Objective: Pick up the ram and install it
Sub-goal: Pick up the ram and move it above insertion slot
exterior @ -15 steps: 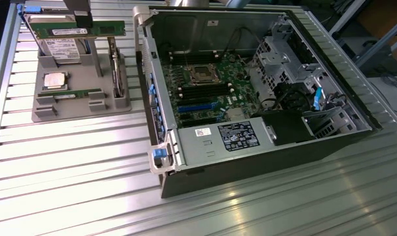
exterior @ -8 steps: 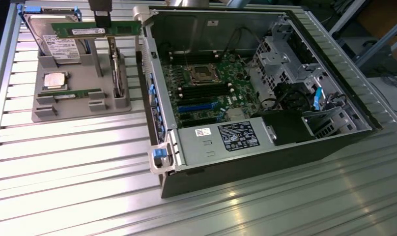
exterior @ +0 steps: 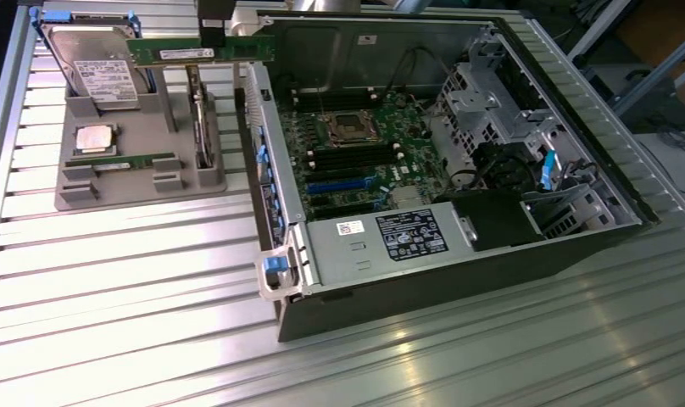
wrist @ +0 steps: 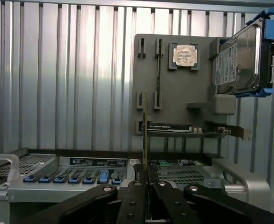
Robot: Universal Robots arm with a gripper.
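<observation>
The ram (exterior: 190,51), a narrow green stick with a white label, hangs level in the air over the far end of the grey holder tray (exterior: 139,182), just outside the open computer case (exterior: 433,254). My gripper (exterior: 214,36) is shut on its upper edge. In the wrist view the ram (wrist: 145,130) appears edge-on, rising from between the black fingers (wrist: 133,198) of my gripper (wrist: 146,182). A twin stick (exterior: 133,160) rests in the tray's slot. The motherboard's black memory slots (exterior: 348,158) lie inside the case.
The tray also holds a hard drive (exterior: 94,72) in a blue carrier, a silver processor chip (exterior: 95,137) and an upright expansion card (exterior: 197,119). The case's power supply (exterior: 399,237) and drive cages (exterior: 490,102) crowd its near and right sides. A ribbed metal table (exterior: 116,322) surrounds everything.
</observation>
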